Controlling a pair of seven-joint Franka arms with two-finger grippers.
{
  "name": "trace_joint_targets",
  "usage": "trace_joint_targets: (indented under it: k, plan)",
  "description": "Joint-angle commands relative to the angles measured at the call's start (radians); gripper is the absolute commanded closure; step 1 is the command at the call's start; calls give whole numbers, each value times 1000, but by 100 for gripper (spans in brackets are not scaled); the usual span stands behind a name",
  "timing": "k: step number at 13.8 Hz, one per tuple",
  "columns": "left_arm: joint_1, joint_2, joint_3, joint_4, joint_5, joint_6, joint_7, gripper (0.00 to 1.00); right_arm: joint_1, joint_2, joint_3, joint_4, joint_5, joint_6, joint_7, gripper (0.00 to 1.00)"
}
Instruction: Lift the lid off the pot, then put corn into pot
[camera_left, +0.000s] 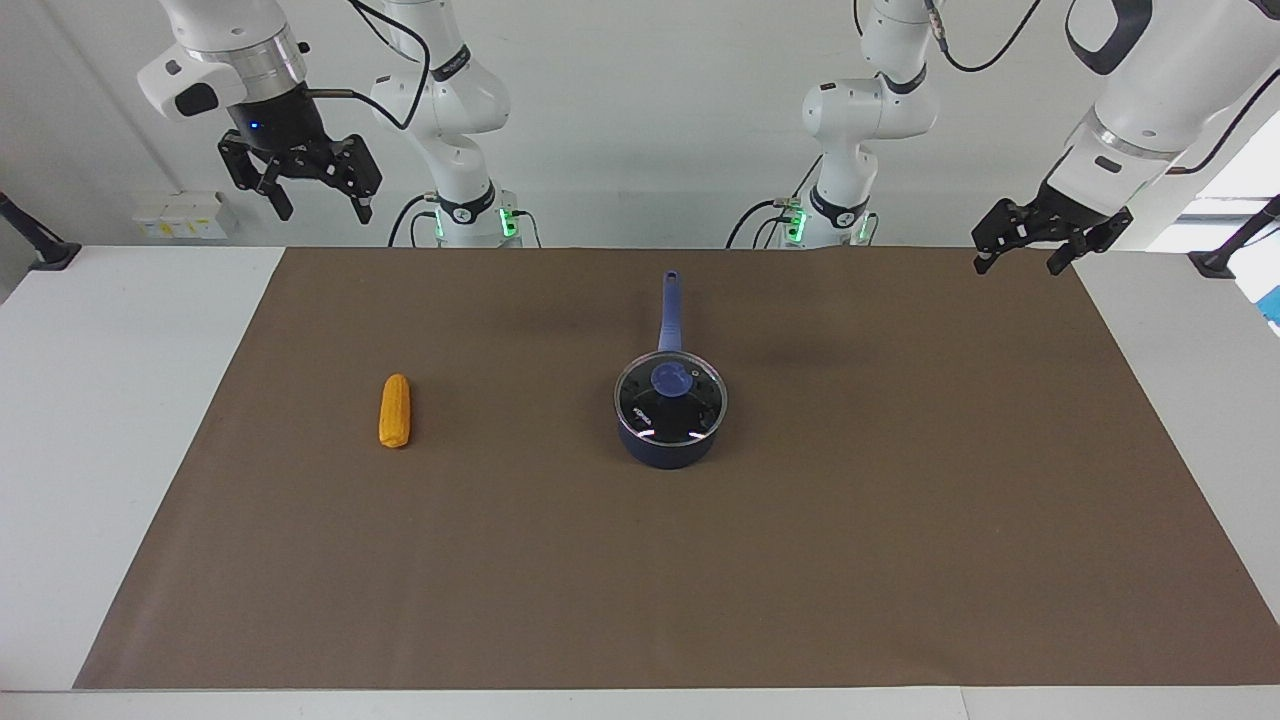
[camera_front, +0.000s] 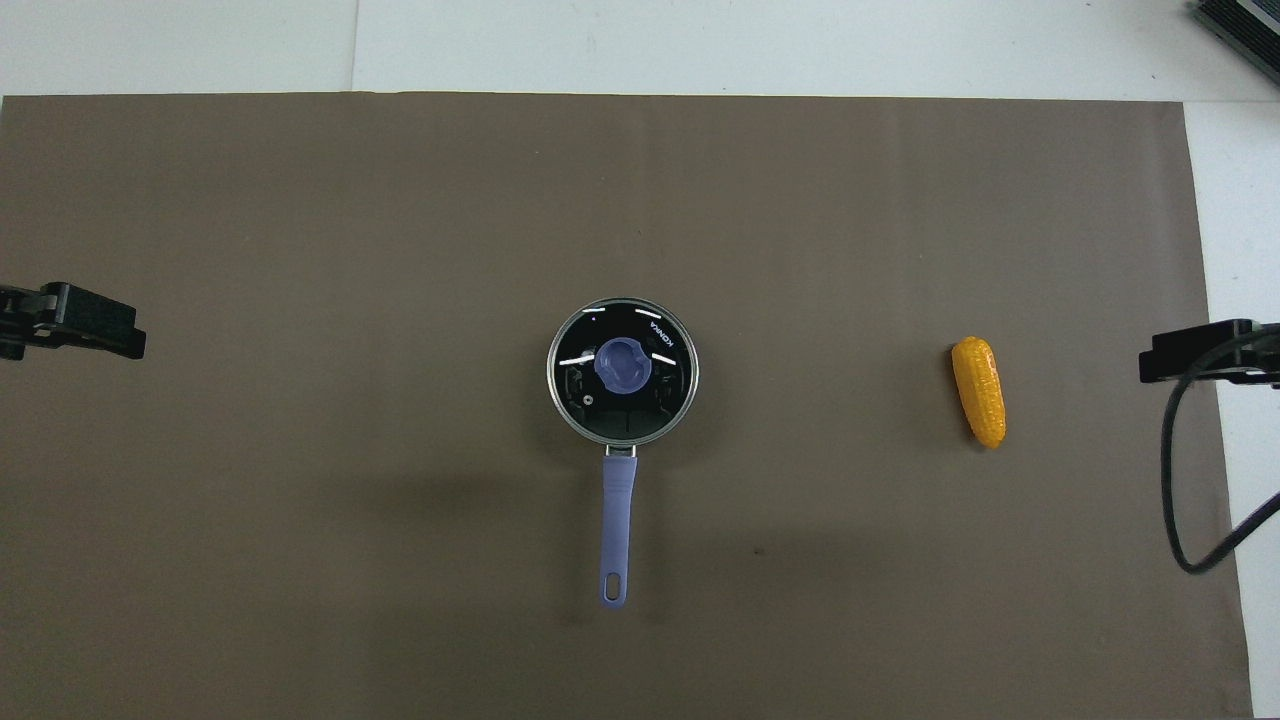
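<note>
The dark blue pot (camera_left: 668, 451) stands in the middle of the brown mat, its long handle (camera_front: 618, 520) pointing toward the robots. The glass lid (camera_left: 690, 412) with its blue knob (camera_front: 623, 364) sits shut on the pot. The yellow corn (camera_left: 395, 411) lies on the mat toward the right arm's end, about level with the pot, also seen as the corn (camera_front: 979, 390) from overhead. My right gripper (camera_left: 322, 210) hangs open high over the table's edge at that end. My left gripper (camera_left: 1018, 265) hangs open over the mat's edge at the left arm's end. Both are empty.
The brown mat (camera_left: 900, 520) covers most of the white table (camera_left: 110, 400). A black cable (camera_front: 1172, 480) loops down from the right arm beside the corn's end of the mat. Small white boxes (camera_left: 180, 215) sit by the wall.
</note>
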Motion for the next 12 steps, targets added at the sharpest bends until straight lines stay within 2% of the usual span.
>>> trace_joint_targets:
  k: [1, 6, 9, 12]
  plan:
    - [-15, -38, 10, -65, -4, 40, 1, 0, -9, -13, 4, -14, -10, 7, -24, 0]
    - [-58, -47, 9, -141, -5, 100, 0, 0, -9, -13, 3, -12, -10, 7, -26, 0]
    - [-93, -47, 10, -206, -4, 183, 1, 0, -9, -13, 3, -12, -8, 7, -26, 0]
    - [-130, -26, 10, -236, -4, 229, -2, 0, -9, -13, 3, -12, -10, 7, -24, 0]
